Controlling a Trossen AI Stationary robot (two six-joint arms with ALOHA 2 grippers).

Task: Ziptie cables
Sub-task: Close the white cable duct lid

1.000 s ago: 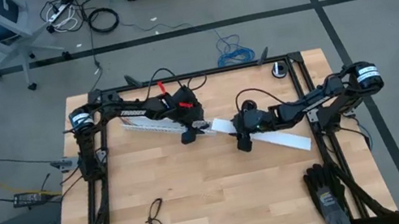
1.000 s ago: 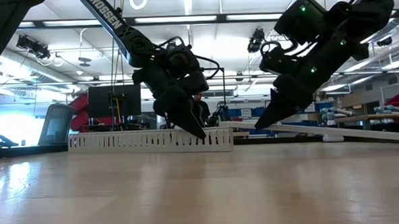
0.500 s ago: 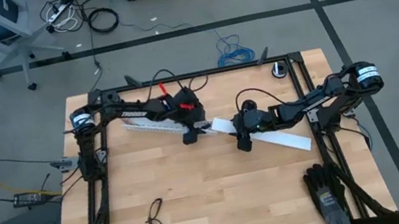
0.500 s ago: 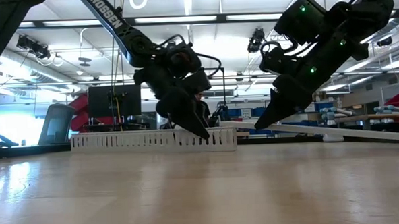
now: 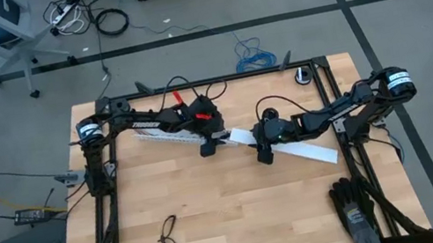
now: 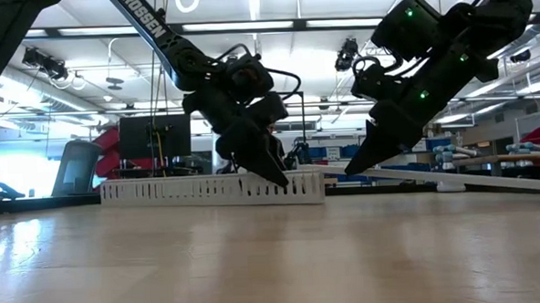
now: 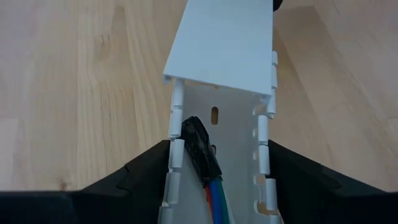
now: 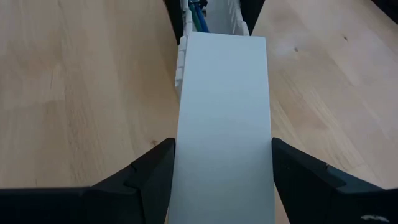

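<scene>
Since a second ago, the slotted white duct (image 6: 212, 189) has slid a little toward three o'clock in the low view, carried by the left arm; the right arm looks unchanged.

From above, black glasses (image 5: 170, 238) lie near the surface's (image 5: 216, 220) seven o'clock edge, well apart from the work.

Just past centre toward eleven o'clock, the left gripper (image 5: 206, 148) straddles the duct, its fingers (image 7: 140, 177) set fairly wide and hugging the duct's outer walls. Inside the channel lie the cables (image 7: 208, 180), blue, green and red strands joined at a dark end.

Toward three o'clock, the right gripper (image 5: 264, 154) holds the flat white cover strip (image 8: 224, 124) across its width, one end of it overlapping the duct's open end.

No ziptie can be made out.

To do this well, the left gripper should probably keep the duct level and steady while the right lines the cover squarely over both side walls, so no wire gets pinched.
</scene>
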